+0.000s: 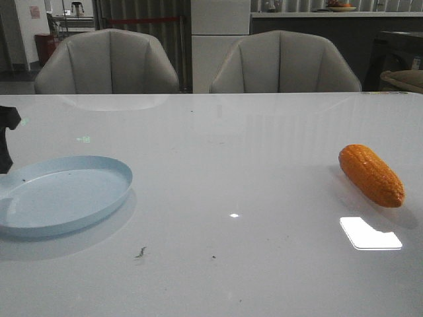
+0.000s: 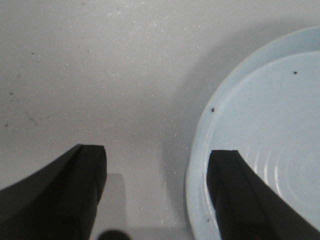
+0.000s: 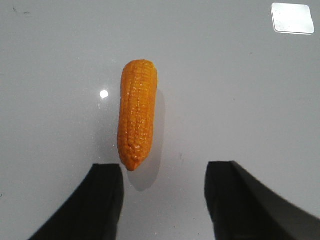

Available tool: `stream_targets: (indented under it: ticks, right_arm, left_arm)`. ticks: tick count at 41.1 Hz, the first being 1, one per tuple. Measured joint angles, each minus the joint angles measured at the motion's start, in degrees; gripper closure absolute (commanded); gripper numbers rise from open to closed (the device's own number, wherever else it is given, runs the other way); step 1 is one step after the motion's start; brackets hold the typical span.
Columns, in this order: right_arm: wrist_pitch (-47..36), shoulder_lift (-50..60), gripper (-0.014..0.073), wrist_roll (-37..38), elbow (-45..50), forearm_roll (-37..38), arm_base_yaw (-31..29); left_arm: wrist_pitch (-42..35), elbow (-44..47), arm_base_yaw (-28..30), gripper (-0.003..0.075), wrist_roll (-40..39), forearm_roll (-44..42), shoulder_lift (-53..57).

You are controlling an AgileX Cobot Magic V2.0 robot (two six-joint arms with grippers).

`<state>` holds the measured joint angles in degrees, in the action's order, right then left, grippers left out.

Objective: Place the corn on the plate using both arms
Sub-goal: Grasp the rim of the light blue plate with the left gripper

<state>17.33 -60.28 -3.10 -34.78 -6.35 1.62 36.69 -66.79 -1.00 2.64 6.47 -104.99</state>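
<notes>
**Corn and plate lie far apart on a glossy counter**

A pale, glossy counter (image 1: 218, 172) is seen in a dim room, with two grey padded chairs (image 1: 107, 61) drawn up along its far edge and cabinets behind them. Overhead light is mirrored on the surface as a bright rectangular patch (image 1: 369, 234) near the right front, and a few dark specks (image 1: 141, 251) are scattered toward the front.

The plate (image 1: 99, 198), pale blue and shallow, is set at the left edge of the counter; nothing is carried on it apart from a few dark flecks. The corn (image 1: 371, 175) is laid well apart from it, at the far right, flat on the counter and just behind the bright patch. Nothing is seen on the open stretch between the two.

The left pincer (image 2: 157, 185) is held spread, nothing caught in it; one dark finger (image 2: 240, 195) is seen over the plate's rim and the other over bare counter beside it. In the front view only a dark part of this arm (image 1: 8, 135) is shown at the left edge, behind the plate.

The right pincer (image 3: 164, 200) is likewise held spread and empty, with the tapered end of the corn just ahead of one fingertip (image 3: 102, 195), not between the fingers and seemingly not touched.
</notes>
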Motion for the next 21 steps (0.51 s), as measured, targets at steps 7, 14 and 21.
stream_targets:
  ticks: [7, 14, 21]
  right_arm:
    - [0.65, 0.0, 0.0115, 0.0, 0.0, 0.0, 0.0]
    - [0.77, 0.0, 0.0115, 0.0, 0.0, 0.0, 0.0]
    - [0.77, 0.0, 0.0115, 0.0, 0.0, 0.0, 0.0]
  left_arm:
    - [0.0, -1.41, 0.0, 0.0279, 0.0, 2.64, -3.39]
    - [0.52, -1.39, 0.0, 0.0351, 0.11, 3.54, -4.98]
    - [0.88, -1.65, 0.0, 0.0459, 0.11, 3.65, -5.06]
